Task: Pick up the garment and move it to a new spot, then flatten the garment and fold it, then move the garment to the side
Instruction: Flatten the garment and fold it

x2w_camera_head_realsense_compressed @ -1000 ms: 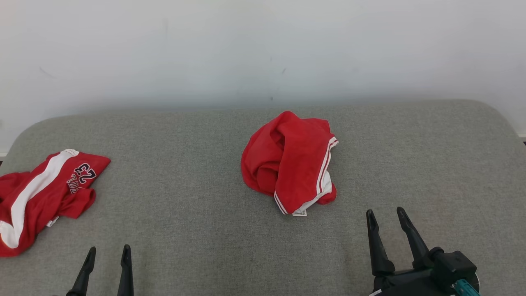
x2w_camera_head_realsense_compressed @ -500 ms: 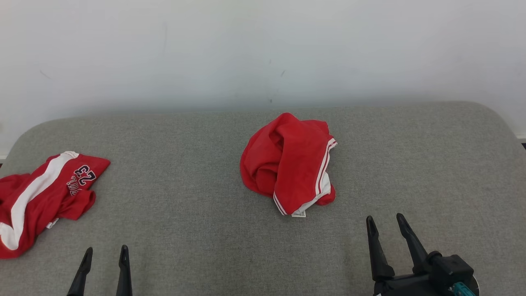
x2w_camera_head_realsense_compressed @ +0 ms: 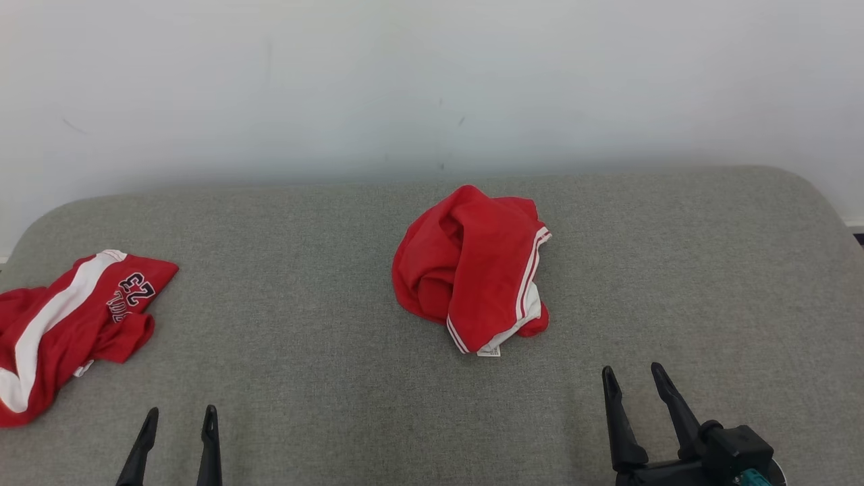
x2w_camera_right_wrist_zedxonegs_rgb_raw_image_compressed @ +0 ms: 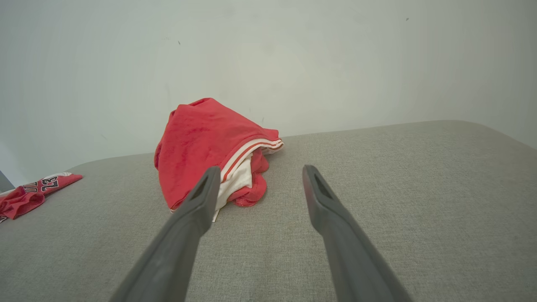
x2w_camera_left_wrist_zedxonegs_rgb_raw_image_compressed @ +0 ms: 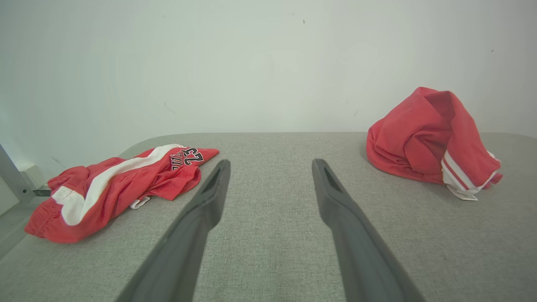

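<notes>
Both empty, wide open: L tool (x2w_camera_head_realsense_compressed: 181, 411), R tool (x2w_camera_head_realsense_compressed: 632, 369); crumpled red garment (x2w_camera_head_realsense_compressed: 472, 266) on coarse grey cloth (x2w_camera_head_realsense_compressed: 317, 317).

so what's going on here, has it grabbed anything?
Nothing is held. The left claw and right claw hang open over the near side of the grey pad, both apart from the cloth. A crumpled garment, red with white trim, sits mid-pad, nearer the right claw. A striped garment, red with a 23 on it, lies at the far left. Picking, flattening and folding are not yet done.
</notes>
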